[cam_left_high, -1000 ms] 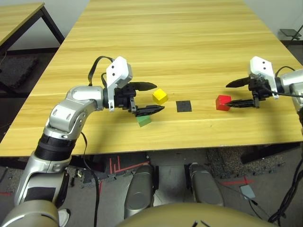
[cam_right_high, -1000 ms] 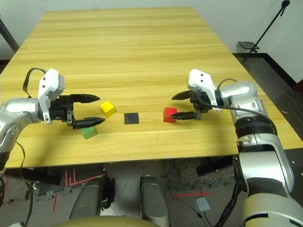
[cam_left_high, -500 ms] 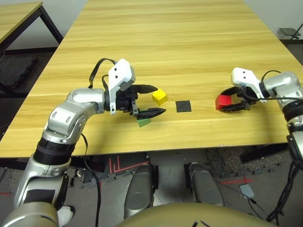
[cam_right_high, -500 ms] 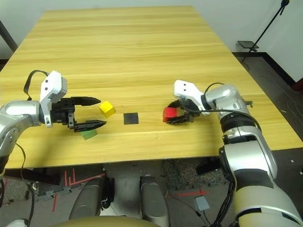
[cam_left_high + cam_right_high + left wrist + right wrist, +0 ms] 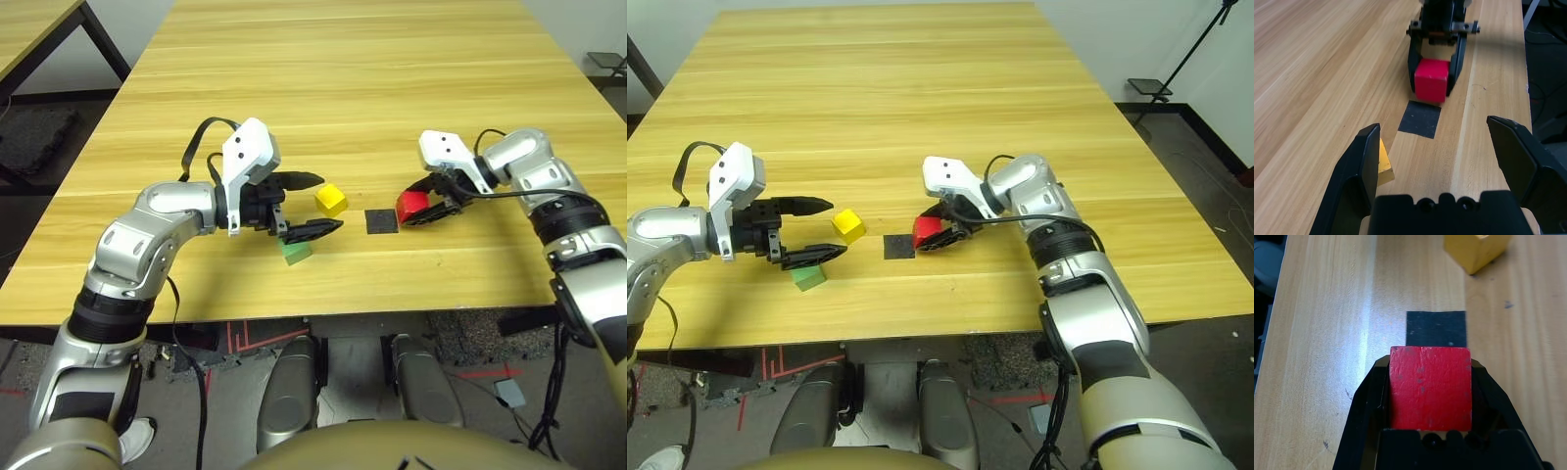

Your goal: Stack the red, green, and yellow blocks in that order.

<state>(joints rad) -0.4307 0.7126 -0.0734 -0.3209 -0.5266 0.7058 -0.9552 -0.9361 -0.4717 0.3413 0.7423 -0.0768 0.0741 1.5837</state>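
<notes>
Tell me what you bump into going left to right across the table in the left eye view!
Left gripper → yellow block → black square patch → red block, held in the right gripper.

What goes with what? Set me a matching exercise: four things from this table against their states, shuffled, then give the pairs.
1. red block
2. green block
3. yellow block
4. black square patch

A. flat on the table between two blocks
B. under the open left gripper's lower finger
C. clamped in the right gripper
D. free, near the left gripper's upper fingertip

Pairs: 1-C, 2-B, 3-D, 4-A
</notes>
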